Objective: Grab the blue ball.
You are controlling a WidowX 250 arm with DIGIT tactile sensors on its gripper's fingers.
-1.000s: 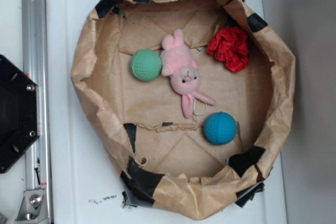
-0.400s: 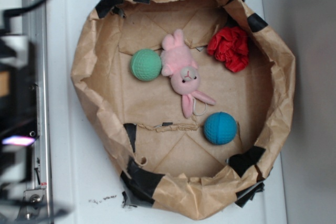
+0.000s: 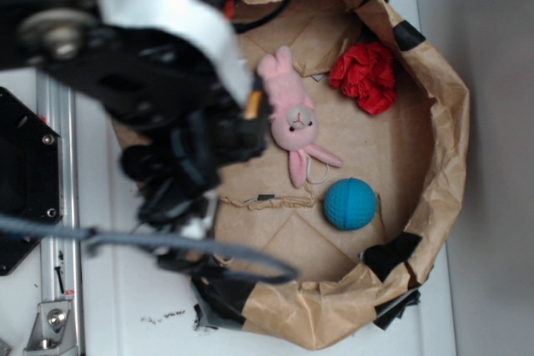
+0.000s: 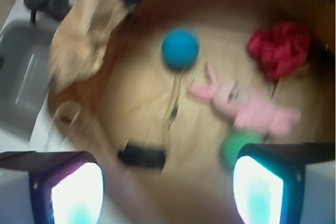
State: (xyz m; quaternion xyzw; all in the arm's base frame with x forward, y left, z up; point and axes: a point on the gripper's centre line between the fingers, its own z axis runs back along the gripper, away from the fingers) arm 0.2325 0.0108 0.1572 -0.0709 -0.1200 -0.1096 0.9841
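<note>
The white surface (image 3: pixel 108 289) carries a round basin of crumpled brown paper (image 3: pixel 442 122), its rim patched with black tape (image 3: pixel 392 254); no brand, label or writing can be read anywhere. Over the basin's left part hangs the robot arm (image 3: pixel 158 56), black and white and heavily blurred, hiding the floor beneath it; its fingers (image 4: pixel 254 190) show in the wrist view as two bright pads at the bottom corners, spread wide apart with nothing between them (released). Inside the basin, the pink plush bunny (image 3: pixel 290 114) lies near the middle, ears pointing toward the blue ball; a crumpled red cloth (image 3: pixel 365 75) sits by the upper right wall. The blue ball (image 3: pixel 350 203) rests on the paper floor in the lower right part, just beside the bunny's ears and apart from the wall, well clear of the fingers; in the wrist view a green ball (image 4: pixel 236 148) peeks out beside the right finger pad.
</note>
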